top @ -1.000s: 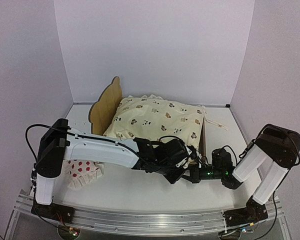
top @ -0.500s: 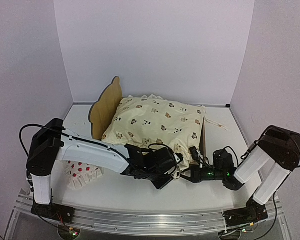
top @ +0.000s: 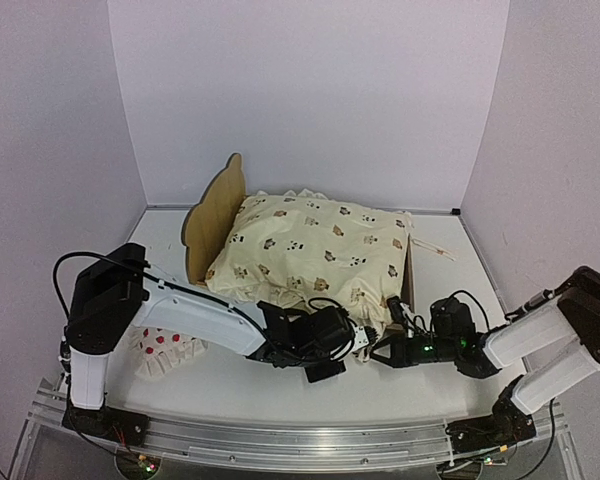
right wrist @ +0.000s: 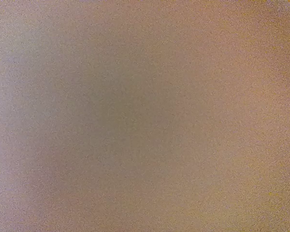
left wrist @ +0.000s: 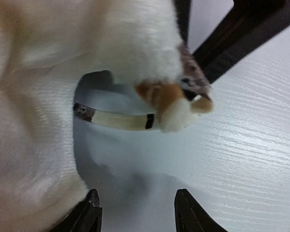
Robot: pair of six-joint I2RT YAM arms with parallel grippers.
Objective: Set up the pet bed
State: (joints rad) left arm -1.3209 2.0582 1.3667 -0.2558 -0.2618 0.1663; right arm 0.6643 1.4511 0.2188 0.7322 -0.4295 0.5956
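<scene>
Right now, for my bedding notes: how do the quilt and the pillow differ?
The quilt is cream with animal prints; the pillow is white with red dots. The quilt is far larger than the pillow. The quilt covers the pet bed; the pillow lies on the table, partly behind the left arm. Both are ruffled fabric.

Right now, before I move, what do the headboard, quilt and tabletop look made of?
The headboard: pale wood, probably plywood, matte; a flat cut-out with a scalloped edge. The quilt: soft cream fabric, animal-printed, puffy, with a ruffled rim. The tabletop: white with fine wood-grain lines and a slight sheen; laminate or painted board, can't tell which.
</scene>
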